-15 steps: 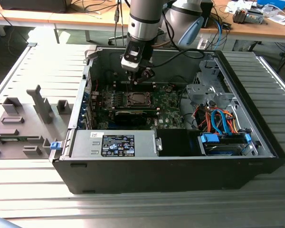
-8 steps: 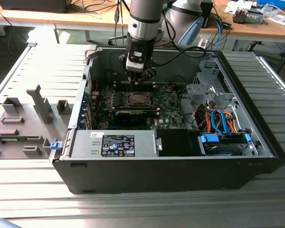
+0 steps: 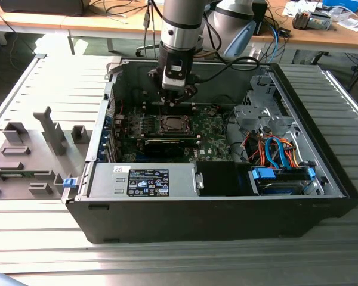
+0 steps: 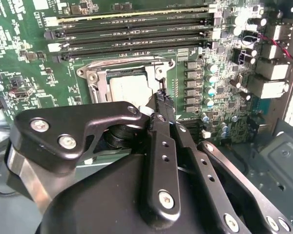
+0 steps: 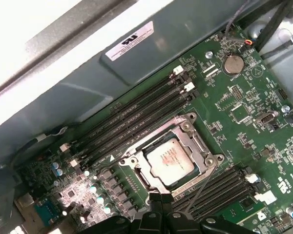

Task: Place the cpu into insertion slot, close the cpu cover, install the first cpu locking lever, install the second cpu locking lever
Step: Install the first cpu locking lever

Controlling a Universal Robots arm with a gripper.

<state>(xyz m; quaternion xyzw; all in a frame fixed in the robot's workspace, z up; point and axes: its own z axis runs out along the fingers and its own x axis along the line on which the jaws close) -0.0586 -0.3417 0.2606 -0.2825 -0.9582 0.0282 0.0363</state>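
The cpu (image 5: 170, 160) lies flat in the insertion slot (image 5: 139, 176) on the green board, its silver top showing. The cpu cover (image 5: 195, 141) lies down around it as a silver frame. A thin wire locking lever (image 5: 201, 187) slants from the socket's corner across the memory slots toward my fingertips. Another thin lever (image 5: 127, 151) runs along the opposite side. My gripper (image 5: 159, 201) hovers just beside the socket, fingers together; I cannot tell whether it touches the lever. In the second wrist view the gripper (image 4: 160, 100) sits at the edge of the cpu (image 4: 129, 87). In the exterior view the gripper (image 3: 178, 98) hangs over the cpu (image 3: 172, 124).
The open computer case (image 3: 215, 202) lies on a slatted metal table. Memory slots (image 4: 132, 29) flank the socket. A drive cage and orange and blue cables (image 3: 274, 149) fill the case toward the exterior view's right. Grey fixtures (image 3: 30, 149) stand outside the case, toward the exterior view's left.
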